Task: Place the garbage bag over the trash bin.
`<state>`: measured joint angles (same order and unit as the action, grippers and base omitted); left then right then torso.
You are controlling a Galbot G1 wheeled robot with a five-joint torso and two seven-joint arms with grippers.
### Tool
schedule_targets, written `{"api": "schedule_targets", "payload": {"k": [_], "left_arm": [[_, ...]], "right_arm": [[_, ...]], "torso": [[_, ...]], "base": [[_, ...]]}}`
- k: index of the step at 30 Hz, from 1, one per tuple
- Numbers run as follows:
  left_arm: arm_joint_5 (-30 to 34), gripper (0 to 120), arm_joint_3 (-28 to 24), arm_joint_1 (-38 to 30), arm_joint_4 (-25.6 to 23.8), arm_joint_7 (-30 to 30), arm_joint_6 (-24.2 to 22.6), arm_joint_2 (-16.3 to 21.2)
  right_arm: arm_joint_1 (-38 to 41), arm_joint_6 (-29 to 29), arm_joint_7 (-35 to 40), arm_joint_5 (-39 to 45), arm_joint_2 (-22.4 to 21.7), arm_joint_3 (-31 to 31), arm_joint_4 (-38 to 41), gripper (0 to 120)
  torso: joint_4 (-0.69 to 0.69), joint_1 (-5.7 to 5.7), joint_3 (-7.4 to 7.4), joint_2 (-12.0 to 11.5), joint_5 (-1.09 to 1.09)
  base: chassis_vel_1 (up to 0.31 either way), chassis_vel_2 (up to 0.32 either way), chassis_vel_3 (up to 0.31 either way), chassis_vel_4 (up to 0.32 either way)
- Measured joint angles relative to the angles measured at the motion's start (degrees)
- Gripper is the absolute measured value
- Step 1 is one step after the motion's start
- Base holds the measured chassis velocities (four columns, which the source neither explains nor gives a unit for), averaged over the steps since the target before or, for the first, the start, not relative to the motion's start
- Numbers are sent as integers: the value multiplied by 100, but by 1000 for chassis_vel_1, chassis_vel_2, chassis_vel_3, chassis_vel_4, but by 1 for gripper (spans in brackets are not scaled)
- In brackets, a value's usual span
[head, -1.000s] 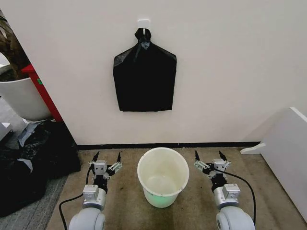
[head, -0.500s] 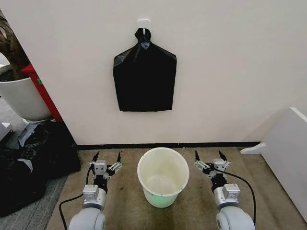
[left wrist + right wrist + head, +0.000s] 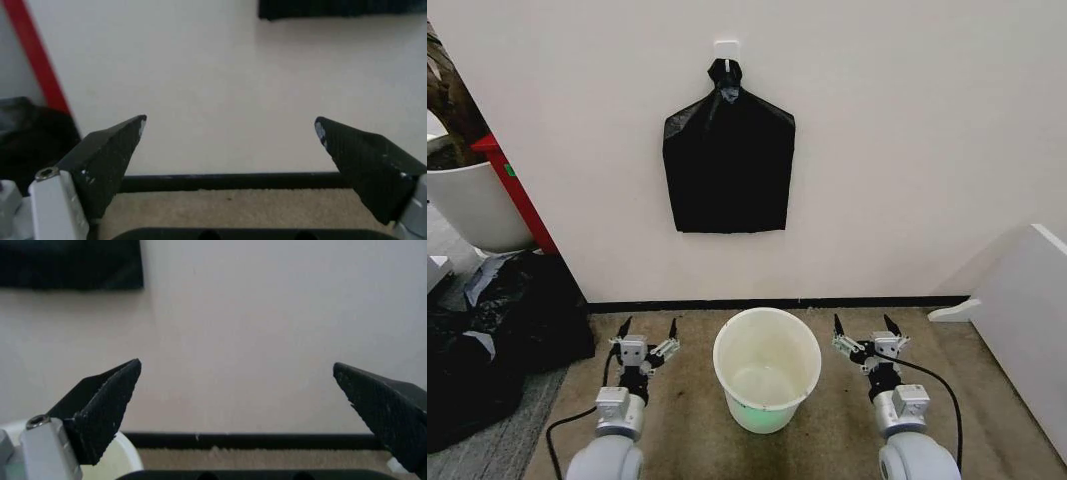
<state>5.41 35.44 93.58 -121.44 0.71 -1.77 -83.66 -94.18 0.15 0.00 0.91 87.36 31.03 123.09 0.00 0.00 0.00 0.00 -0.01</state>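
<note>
1. Two grippers flank the trash bin (image 3: 767,368) on the carpet: left gripper (image 3: 648,331) just to its left, right gripper (image 3: 866,329) just to its right, both spread wide and holding nothing.
2. Up on the far wall, the garbage bag (image 3: 729,165) hangs from a white hook (image 3: 726,50) (well above the bin's rim).
3. No readable writing or labels anywhere.
4. Far left: black sacks (image 3: 487,335) and a white planter pot (image 3: 472,205).

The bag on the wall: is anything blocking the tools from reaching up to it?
Nothing visible does. The bag hangs from a hook on bare wall, above the bin. The left tool and right tool flank the bin, both open.
</note>
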Motion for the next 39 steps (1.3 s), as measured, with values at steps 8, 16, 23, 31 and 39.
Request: {"api": "schedule_targets", "payload": {"k": [8, 16, 23, 31, 39], "left_arm": [[819, 100, 581, 701, -1048, 114, -289, 342], [1587, 100, 1133, 1369, -2028, 220, -556, 669], [2054, 100, 1468, 1773, -2239, 285, -722, 863], [2383, 100, 1655, 1909, -2221, -3, -567, 979], [2769, 100, 1881, 2053, -2201, -452, -263, 1123]], "right_arm": [[-828, 43, 2, 155, 225, -81, 1293, 100], [-1325, -52, 138, 670, 225, -159, 1974, 100], [-1378, -85, 92, 770, 180, -217, 1891, 100], [-1327, -187, 114, 1106, 33, -203, 1863, 100], [-563, -694, 769, 2944, -796, -238, 1946, 100]], "torso": [[0, 0, 0, 0, 0], [1, 0, 0, 0, 1], [0, 0, 0, 0, 0], [0, 0, 1, 0, -1], [1, 0, 1, 0, 1]], "base": [[0, 0, 0, 0], [0, 0, 0, 0], [0, 0, 0, 0], [0, 0, 0, 0], [0, 0, 0, 0]]}}
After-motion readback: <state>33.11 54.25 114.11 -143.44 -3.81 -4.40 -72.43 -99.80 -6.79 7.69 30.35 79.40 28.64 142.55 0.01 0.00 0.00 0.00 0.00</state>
